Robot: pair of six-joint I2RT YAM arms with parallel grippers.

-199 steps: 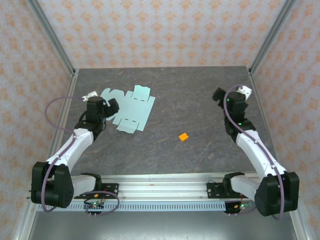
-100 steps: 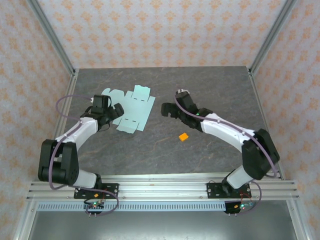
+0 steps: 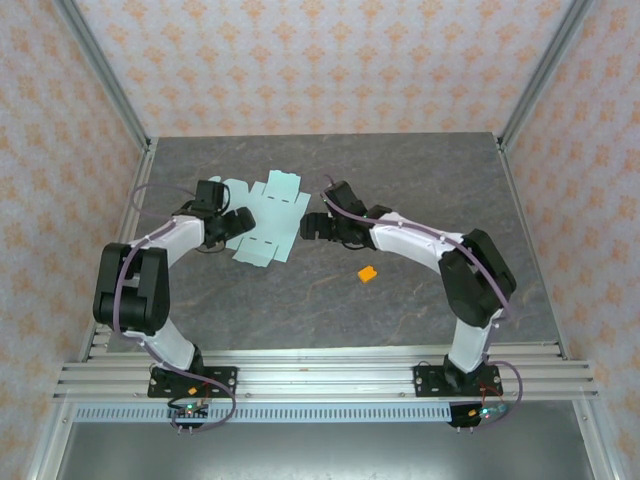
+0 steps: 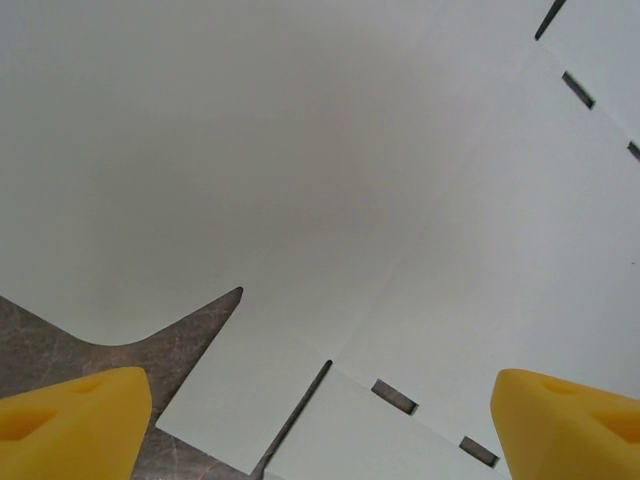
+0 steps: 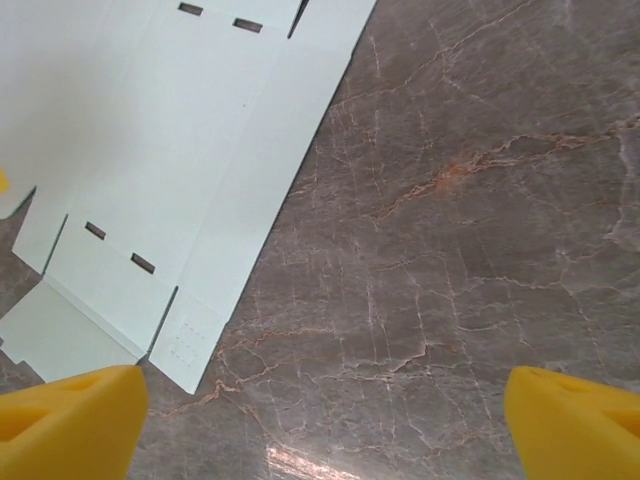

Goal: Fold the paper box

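The paper box [image 3: 267, 222] is a flat pale mint-green die-cut sheet lying on the grey stone table, left of centre. My left gripper [image 3: 232, 222] hovers over the sheet's left part, open, its yellow fingertips [image 4: 70, 425] wide apart over the card [image 4: 330, 200] with its slots and flap cuts. My right gripper [image 3: 312, 228] stands open just off the sheet's right edge. In the right wrist view the sheet [image 5: 170, 170] lies at upper left, bare table lies between the yellow fingertips [image 5: 575, 425].
A tiny orange block [image 3: 368, 273] lies on the table [image 3: 420, 180] right of centre, near the right arm. Metal frame posts and patterned walls bound the table on three sides.
The left gripper has come down over the sheet's left part, the right gripper crossed from the far right to its right edge. Both jaws have narrowed slightly.
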